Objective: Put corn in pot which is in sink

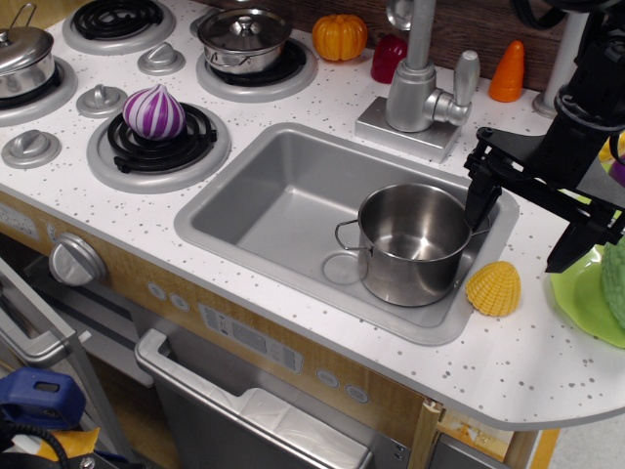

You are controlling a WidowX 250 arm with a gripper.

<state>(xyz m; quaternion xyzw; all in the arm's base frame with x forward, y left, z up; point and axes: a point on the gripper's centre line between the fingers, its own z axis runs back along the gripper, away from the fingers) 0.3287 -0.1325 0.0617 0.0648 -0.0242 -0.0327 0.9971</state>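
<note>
The corn (493,288), a small bumpy yellow piece, lies on the white speckled counter just past the sink's right front corner. The shiny steel pot (415,244) with loop handles stands open and empty in the right part of the grey sink (273,200). My black gripper (525,227) hangs above the sink's right rim, above and slightly behind the corn. It is open and empty. One finger (480,203) reaches down by the pot's right rim, the other (568,246) is over the counter to the right.
A silver faucet (420,88) stands behind the sink. A green plate (584,293) sits right of the corn. An orange carrot (508,70), pumpkin (340,37), red vegetable (389,57), purple onion (153,112) and lidded pots (242,39) sit on the counter and stove.
</note>
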